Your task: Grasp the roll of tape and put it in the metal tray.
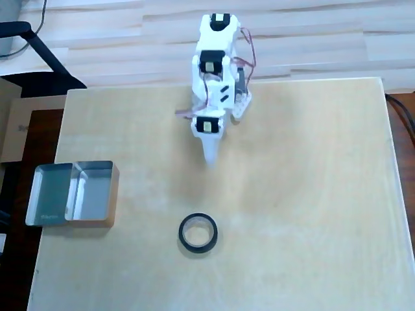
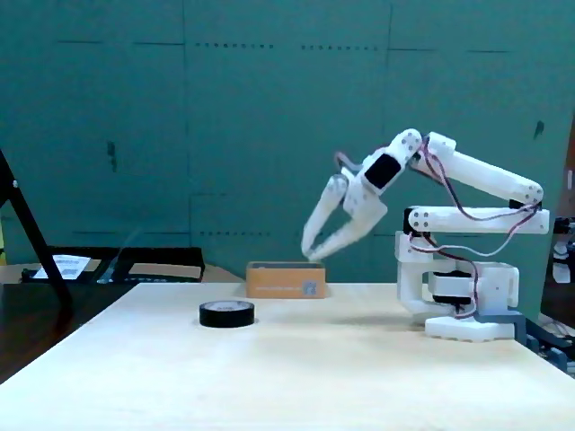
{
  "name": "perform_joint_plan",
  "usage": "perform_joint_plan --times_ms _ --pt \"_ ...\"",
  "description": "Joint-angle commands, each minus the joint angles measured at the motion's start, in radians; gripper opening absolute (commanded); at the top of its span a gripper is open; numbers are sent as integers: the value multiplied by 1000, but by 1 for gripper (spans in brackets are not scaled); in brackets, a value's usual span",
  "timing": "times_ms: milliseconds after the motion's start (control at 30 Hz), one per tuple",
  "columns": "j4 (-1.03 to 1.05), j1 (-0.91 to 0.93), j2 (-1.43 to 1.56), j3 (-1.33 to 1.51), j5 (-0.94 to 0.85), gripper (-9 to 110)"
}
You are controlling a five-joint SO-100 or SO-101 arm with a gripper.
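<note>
The roll of tape [image 1: 198, 233] is a black ring lying flat on the pale wooden table [image 1: 311, 194]; in the fixed view the tape [image 2: 226, 312] sits left of the arm. The metal tray [image 1: 73, 193] rests near the table's left edge in the overhead view. In the fixed view the tray [image 2: 286, 279] shows as a tan box behind the gripper. My gripper [image 1: 209, 161] hangs in the air above the table, well short of the tape. Its fingertips [image 2: 310, 255] point down and left, and they meet with nothing between them.
The white arm base [image 2: 467, 310] stands at the table's right end in the fixed view. A black stand leg [image 2: 36, 238] slants up at the far left. A dark side table with papers [image 2: 63, 266] lies beyond the table edge.
</note>
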Motion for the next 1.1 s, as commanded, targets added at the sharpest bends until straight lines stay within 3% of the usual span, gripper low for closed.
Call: perform_joint_plan --times_ms 0,233,767,1067 --pt "-67 -3 265 -138 23 0" --pt "-80 8 170 -190 17 0" --pt "-6 -8 -1023 -678 -86 0" --pt "-48 37 -1295 -747 -25 0"
